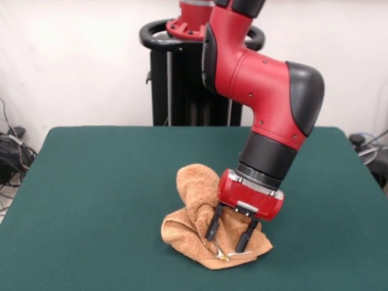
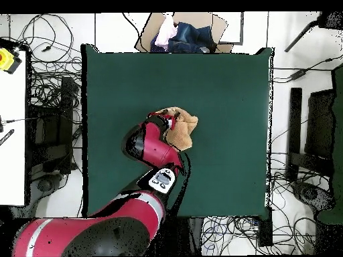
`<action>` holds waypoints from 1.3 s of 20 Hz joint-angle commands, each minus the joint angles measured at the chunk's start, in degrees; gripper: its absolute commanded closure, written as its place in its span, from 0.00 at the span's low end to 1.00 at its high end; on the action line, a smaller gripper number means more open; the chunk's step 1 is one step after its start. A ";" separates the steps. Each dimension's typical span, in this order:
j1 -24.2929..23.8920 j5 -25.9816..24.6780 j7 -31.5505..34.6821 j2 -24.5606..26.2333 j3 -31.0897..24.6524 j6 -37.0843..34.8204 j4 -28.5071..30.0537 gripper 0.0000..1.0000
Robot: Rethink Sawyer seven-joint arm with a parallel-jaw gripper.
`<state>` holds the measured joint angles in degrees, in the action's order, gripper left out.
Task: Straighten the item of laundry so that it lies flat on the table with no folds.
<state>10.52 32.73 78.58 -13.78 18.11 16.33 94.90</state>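
Note:
The orange-tan towel (image 1: 197, 224) lies crumpled in a heap with several folds near the middle of the green table (image 1: 91, 182). One fold stands up at its far side. A small white label shows at its near edge. My gripper (image 1: 229, 236) hangs just over the towel's right part, fingers spread apart, tips at or touching the cloth, holding nothing. In the overhead view the towel (image 2: 182, 128) shows beside the red wrist, on the table (image 2: 228, 87); the gripper's dark fingers show over the towel there.
The black pedestal (image 1: 182, 79) stands behind the table's far edge. A cardboard box of clothes (image 2: 179, 33) sits past the table edge opposite the robot in the overhead view. Cables and equipment lie on the floor at both sides.

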 commanded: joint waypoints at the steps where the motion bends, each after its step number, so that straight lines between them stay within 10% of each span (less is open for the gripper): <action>1: -2.48 -3.94 14.73 -0.91 -9.95 -3.32 3.39 0.00; 26: -5.07 -9.31 14.73 0.72 -11.83 -0.95 4.20 0.00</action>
<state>6.57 26.05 78.58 -15.67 14.17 16.36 95.08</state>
